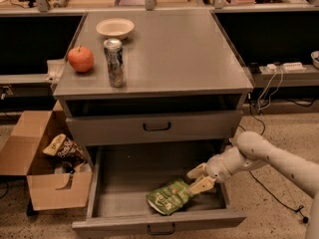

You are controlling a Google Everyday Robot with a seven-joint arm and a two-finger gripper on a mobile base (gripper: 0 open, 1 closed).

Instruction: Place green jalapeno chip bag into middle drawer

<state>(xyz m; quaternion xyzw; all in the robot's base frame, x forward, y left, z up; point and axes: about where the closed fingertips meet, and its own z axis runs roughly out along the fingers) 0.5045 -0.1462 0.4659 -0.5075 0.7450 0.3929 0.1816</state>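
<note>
The green jalapeno chip bag (169,196) is a crinkly light-green foil bag with white lettering. It lies in the open middle drawer (124,183), the lowest grey tray of the cabinet, near its front right. My gripper (199,179) reaches in from the right over the drawer. Its lower finger (203,185) touches the bag's right end, the upper finger (196,171) stands apart above it. The fingers are spread and not clamped on the bag.
On the cabinet top stand a red apple (80,59), a drink can (114,62) and a white bowl (115,28). The drawer above (156,126) is closed. A cardboard box (40,168) with a brown-and-white snack bag (62,147) sits left of the cabinet. Cables run at right.
</note>
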